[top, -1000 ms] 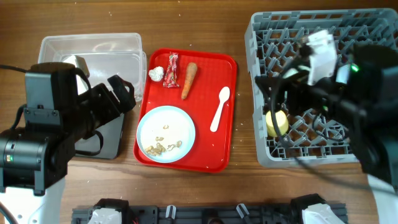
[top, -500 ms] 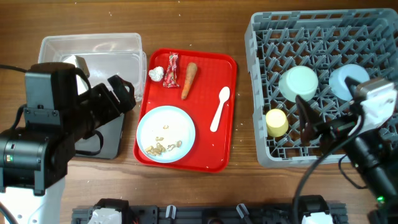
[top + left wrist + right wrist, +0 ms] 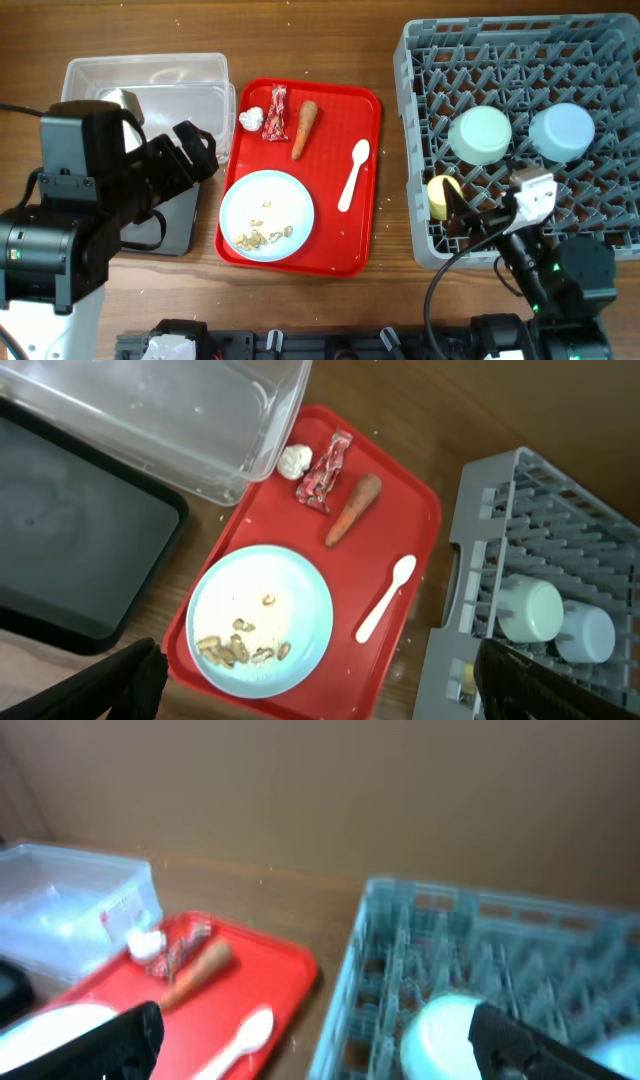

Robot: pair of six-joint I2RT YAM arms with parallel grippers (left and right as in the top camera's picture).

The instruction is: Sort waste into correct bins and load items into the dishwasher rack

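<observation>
Left gripper point(image 3: 318, 686) by black tray point(image 3: 70, 550), right gripper point(image 3: 312, 1042) over near edge of dishwasher rack point(image 3: 416, 150): jaws wide on both, nothing held. Yellow cup point(image 3: 443, 197), mint green bowl point(image 3: 481, 134), pale blue bowl point(image 3: 561, 131) in rack

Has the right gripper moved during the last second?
Yes. The right gripper has drawn back from over the dishwasher rack's middle to its near edge, beside the yellow cup, uncovering the mint green bowl and pale blue bowl.
</observation>
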